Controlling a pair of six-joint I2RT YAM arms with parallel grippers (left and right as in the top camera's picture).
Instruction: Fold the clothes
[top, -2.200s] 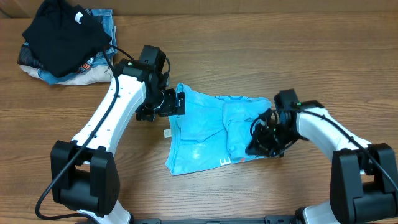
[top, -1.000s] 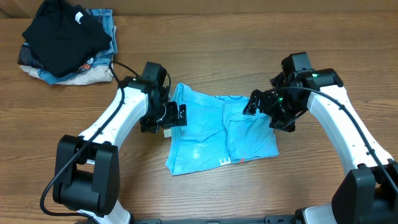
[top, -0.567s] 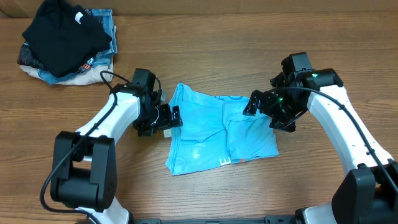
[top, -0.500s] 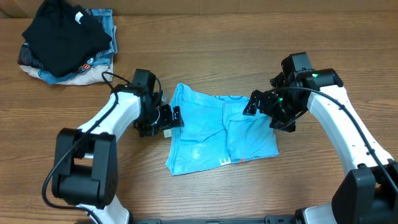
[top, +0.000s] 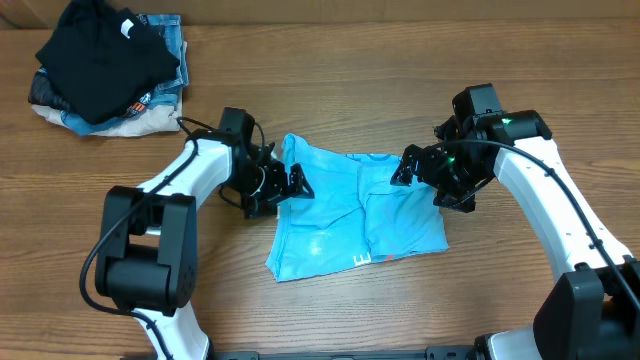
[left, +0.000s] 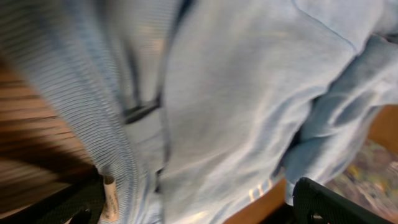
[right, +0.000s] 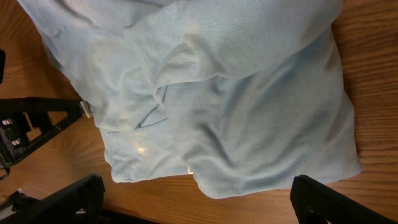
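- Sky-blue T-shirt (top: 350, 215) is lying crumpled and partly folded in the middle of the desk (top: 330, 100), between the two arms
- Bare wood is showing all round it: a broad strip behind, a narrower one in front, and open room past either side edge
- Left gripper (top: 285, 190) is hovering at the shirt's left edge, its fingers (left: 323, 199) standing spread wide and pinching nothing
- Right gripper (top: 425, 183) is hanging over the shirt's upper right corner, its fingers (right: 62, 199) also spread wide with nothing between them
- Black garment (top: 100, 55) is sitting on a pile of denim and beige clothes (top: 150, 110) in the far left corner, well apart from the shirt
- White lettering (top: 362, 260) with a red-orange fleck is showing near the shirt's front edge, too small to read
- White label (top: 128, 28) is showing on the black garment, with no writing legible
- Left wrist view is blurring, yet showing ribbed cloth and seams close up that the overhead view is missing
- Right wrist view is showing a small tag (right: 87, 111) at the shirt's edge just beside the left gripper, which the overhead view is not showing
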